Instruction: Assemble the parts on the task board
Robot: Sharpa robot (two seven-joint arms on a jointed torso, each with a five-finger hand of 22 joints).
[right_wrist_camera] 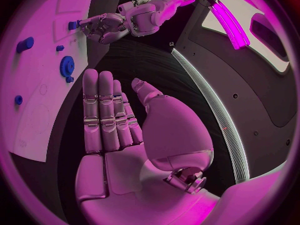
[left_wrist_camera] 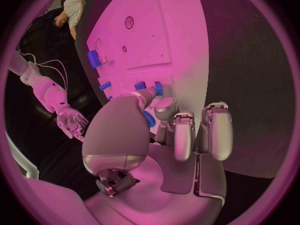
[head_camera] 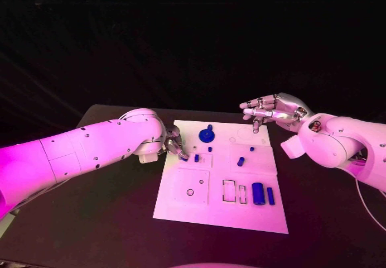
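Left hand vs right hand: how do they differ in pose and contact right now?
The left hand is low at the task board's left edge, fingers touching a small blue part; whether it grips it is unclear. The right hand is raised beyond the board's far right corner, fingers apart, holding nothing. Both are silver hands on white arms.

Black table (head_camera: 96,223) under board.

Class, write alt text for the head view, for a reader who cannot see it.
A white task board lies on a black table with small blue parts on it, including a gear. The left hand reaches down at the board's left edge; the right hand hovers open over its far right corner.
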